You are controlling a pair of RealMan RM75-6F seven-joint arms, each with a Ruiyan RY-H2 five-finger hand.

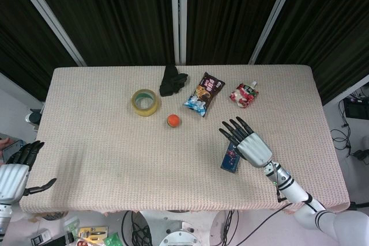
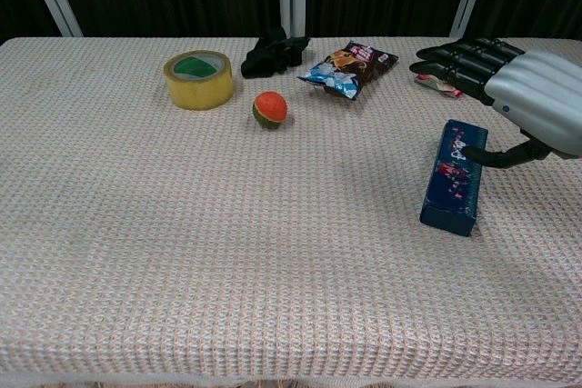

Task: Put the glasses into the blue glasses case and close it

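Now the blue glasses case [image 2: 455,176] lies closed on the table [image 2: 227,252], contents hidden, my right hand [image 2: 532,97] above it, fingers [image 2: 455,59] spread, thumb touching its edge, holding nothing.

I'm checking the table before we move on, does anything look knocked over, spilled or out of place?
Nothing stands out. The blue glasses case lies shut and flat on the table, with the right robot hand spread just above it. The tape roll, ball, snack bag and pouch look undisturbed.
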